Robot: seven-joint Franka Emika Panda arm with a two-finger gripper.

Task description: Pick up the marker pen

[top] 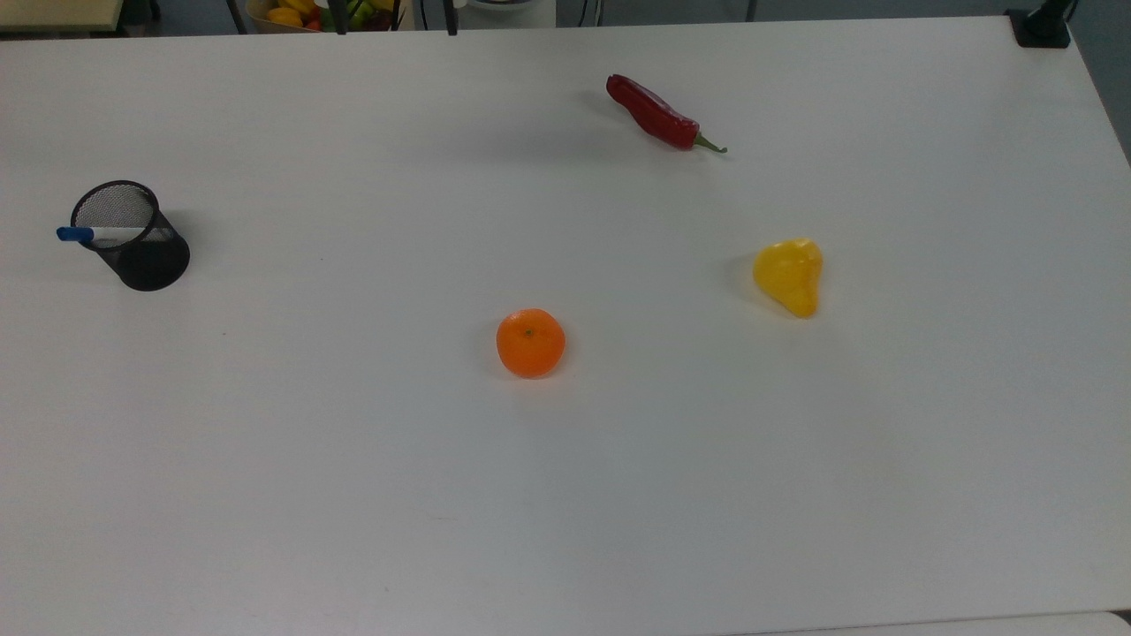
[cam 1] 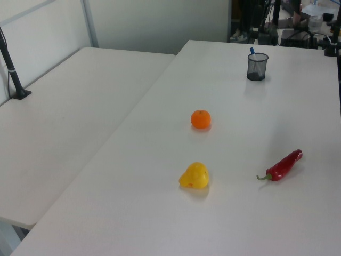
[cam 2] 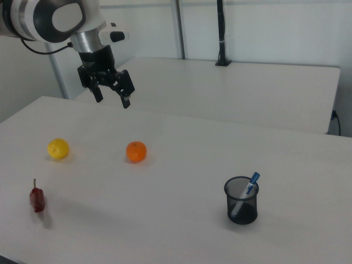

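The marker pen [top: 99,234] is stood in a black mesh pen cup [top: 132,237], leaning against the rim, with its blue cap projecting over the edge; in the right view the pen [cam 2: 246,192] is seen tilted toward the right view's right inside the cup [cam 2: 241,200]. The cup is set on a white table [top: 565,495], near the top view's left edge. The gripper [cam 2: 113,94] is held in the air well above the table in the right view, its two fingers spread apart with nothing between them. It is placed well apart from the pen: in the right view, the pen lies far to the gripper's lower right, with an orange [cam 2: 136,152] on the table between them. A yellow pear-shaped fruit [cam 2: 58,148] and a red chili pepper [cam 2: 37,199] are seen further toward the right view's left. In the left view, the cup [cam 1: 257,66] is found at the table's far end, beyond the orange [cam 1: 201,119].
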